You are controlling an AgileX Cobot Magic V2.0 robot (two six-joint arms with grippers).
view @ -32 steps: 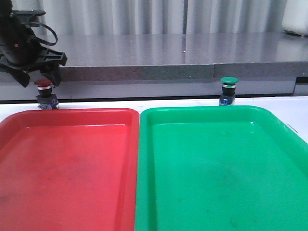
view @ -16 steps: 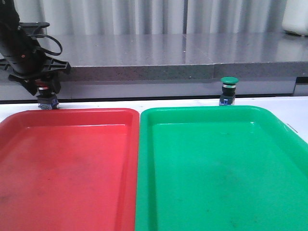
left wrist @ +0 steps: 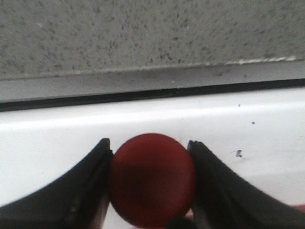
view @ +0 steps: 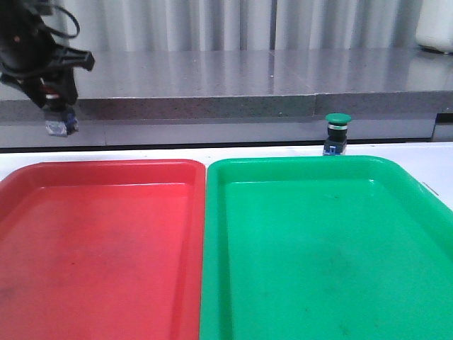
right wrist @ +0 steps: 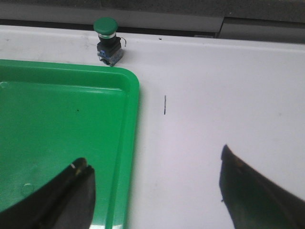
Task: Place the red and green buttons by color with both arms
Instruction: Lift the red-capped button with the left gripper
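Red button (left wrist: pixel 151 179): dull red mushroom cap, black body and blue-clear base, upright, clamped between the two black fingers of the left gripper (view: pixel 58 106) and lifted clear of the table at far left, beyond the far edge of the red tray (view: pixel 106 166). Green button (view: pixel 337 134): green cap, silver collar, black body, blue base, upright on the white table just beyond the far rim of the green tray (view: pixel 311 161), toward the right. Right gripper (right wrist: pixel 152 191): fingers spread wide, nearer than the green button and well apart from it.
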